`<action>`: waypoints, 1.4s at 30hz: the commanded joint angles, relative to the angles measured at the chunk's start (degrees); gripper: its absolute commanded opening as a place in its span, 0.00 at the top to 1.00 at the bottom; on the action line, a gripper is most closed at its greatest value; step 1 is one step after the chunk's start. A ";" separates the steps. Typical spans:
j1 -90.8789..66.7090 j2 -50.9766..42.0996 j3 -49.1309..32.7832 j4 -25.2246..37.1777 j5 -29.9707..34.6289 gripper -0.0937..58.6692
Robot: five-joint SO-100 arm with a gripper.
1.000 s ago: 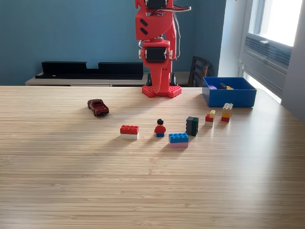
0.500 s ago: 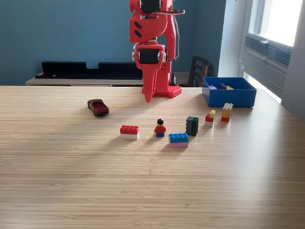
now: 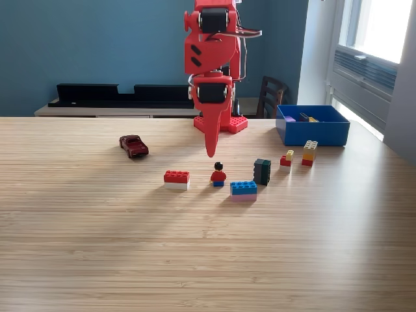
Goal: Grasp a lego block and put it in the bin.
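Several lego pieces lie on the wooden table in the exterior view: a red-on-white block (image 3: 177,179), a small figure with a red torso (image 3: 218,175), a blue-on-pink block (image 3: 244,190), a dark green block (image 3: 262,171), a small red-and-yellow piece (image 3: 286,159) and a yellow-orange stack (image 3: 309,153). The blue bin (image 3: 312,125) stands at the back right with a few pieces inside. My red gripper (image 3: 210,151) points straight down, partly open, empty, hanging just above and behind the figure.
A dark red toy car (image 3: 134,146) sits at the left of the table. The arm's red base (image 3: 221,122) stands at the back centre. A chair (image 3: 271,96) and a black shelf (image 3: 123,95) are behind the table.
The arm has swung down and forward, and the gripper's tip has dropped from near the base to just above the figure.
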 commanded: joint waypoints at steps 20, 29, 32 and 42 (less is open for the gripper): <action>-2.64 -12.39 -11.87 -0.53 0.18 0.65; -2.55 -12.57 -12.48 -0.53 0.44 0.77; -2.55 -12.57 -12.57 -0.53 0.44 0.78; -1.76 -12.66 -12.39 -2.20 -0.26 0.78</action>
